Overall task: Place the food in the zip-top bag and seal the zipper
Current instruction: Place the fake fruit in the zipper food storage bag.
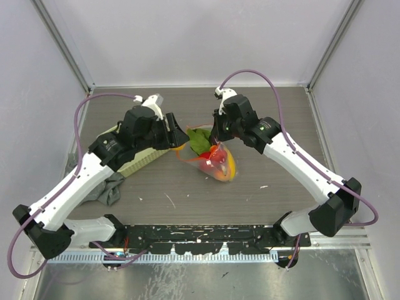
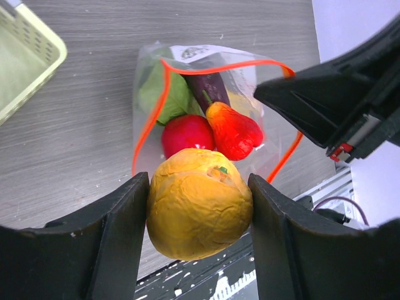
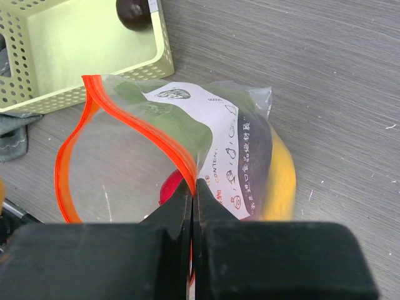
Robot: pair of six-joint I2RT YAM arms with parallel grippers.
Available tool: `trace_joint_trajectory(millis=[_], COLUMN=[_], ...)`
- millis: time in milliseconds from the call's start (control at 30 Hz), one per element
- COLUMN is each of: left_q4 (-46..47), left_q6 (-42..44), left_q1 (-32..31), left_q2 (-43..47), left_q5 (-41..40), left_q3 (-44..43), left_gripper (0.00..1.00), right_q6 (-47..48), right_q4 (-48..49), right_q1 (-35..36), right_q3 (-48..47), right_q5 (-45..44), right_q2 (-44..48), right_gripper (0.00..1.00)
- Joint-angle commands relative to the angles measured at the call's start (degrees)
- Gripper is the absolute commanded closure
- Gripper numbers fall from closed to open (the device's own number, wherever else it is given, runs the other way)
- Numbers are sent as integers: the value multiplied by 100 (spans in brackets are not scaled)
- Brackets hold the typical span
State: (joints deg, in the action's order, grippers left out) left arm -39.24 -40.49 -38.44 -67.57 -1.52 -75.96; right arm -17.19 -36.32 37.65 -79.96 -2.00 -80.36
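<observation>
The zip-top bag (image 1: 215, 164) lies mid-table with its mouth held open. My right gripper (image 3: 194, 187) is shut on the red-orange zipper (image 3: 137, 122) at the mouth edge, beside the white label (image 3: 219, 144). Inside the bag are a green leaf (image 2: 169, 97), a red piece (image 2: 186, 134), an orange-red piece (image 2: 234, 131), a dark purple piece (image 2: 209, 87) and a yellow banana (image 3: 281, 181). My left gripper (image 2: 199, 225) is shut on a round yellow-orange toy fruit (image 2: 199, 212), held above the table just in front of the bag's mouth.
The yellow-green mesh basket (image 1: 139, 164) stands left of the bag, under my left arm, with a dark brown piece (image 3: 132, 12) in it. A grey cloth (image 1: 106, 190) lies at the basket's near left. My right gripper's body (image 2: 331, 106) is close to the left gripper.
</observation>
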Motion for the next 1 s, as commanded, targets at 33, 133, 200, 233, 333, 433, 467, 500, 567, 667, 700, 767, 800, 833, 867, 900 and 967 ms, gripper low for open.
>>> trace_joint_trajectory(millis=[33,133,200,233,333,433,467,500,567,667,700,767,800,833,867,900,967], left_q4=[670,986,1163,1214,1343,1513,1516,1513,1550,1586,1593,1628,1630,1623,1619,1620,1622], left_q6=[345,632,858,934,1039,1105,1138,1162,1187,1195,1197,1210,1218,1219,1231,1236,1244], left_q1=[-484,-809,-977,-1022,-1088,-1098,-1102,-1099,-1110,-1135,-1146,-1185,-1197,-1193,-1193,-1196,-1194], left_q2=[-102,-240,-368,-442,-729,-932,-1005,-1076,-1236,-1465,-1518,-1609,-1648,-1665,-1673,-1672,-1664], left_q5=[-433,-685,-915,-972,-953,-1137,-1227,-1252,-1305,-1316,-1309,-1402,-1464,-1508,-1532,-1541,-1547], left_q3=[-78,-27,-1,16,47,120,106,88,66,40,37,57,56,48,47,47,39], left_gripper=[51,49,48,47,46,45,45,45,44,41,39,35,31,28,26,24,23], right_q6=[-91,-91,-85,-79,-59,-50,-48,-38,-31,-26,-23,-21,-21,-21,-16,-13,-12], right_q4=[375,379,380,380,377,378,379,380,380,392,394,393,396,404,401,413,415], right_q1=[-17,-17,-14,-13,-14,-17,-16,-15,-12,-14,-13,-14,-14,-16,-13,-13,-12], right_q3=[-21,-5,-6,2,1,7,7,7,11,16,9,7,10,15,16,24,22], right_q5=[178,218,264,276,277,300,305,305,314,338,348,349,349,349,357,358,358], right_q2=[316,348,370,374,392,389,375,368,364,335,328,324,322,327,325,320,319], right_gripper=[100,100,100,100,100,100,100,100,100,100,100,100,100,100,100,100,100])
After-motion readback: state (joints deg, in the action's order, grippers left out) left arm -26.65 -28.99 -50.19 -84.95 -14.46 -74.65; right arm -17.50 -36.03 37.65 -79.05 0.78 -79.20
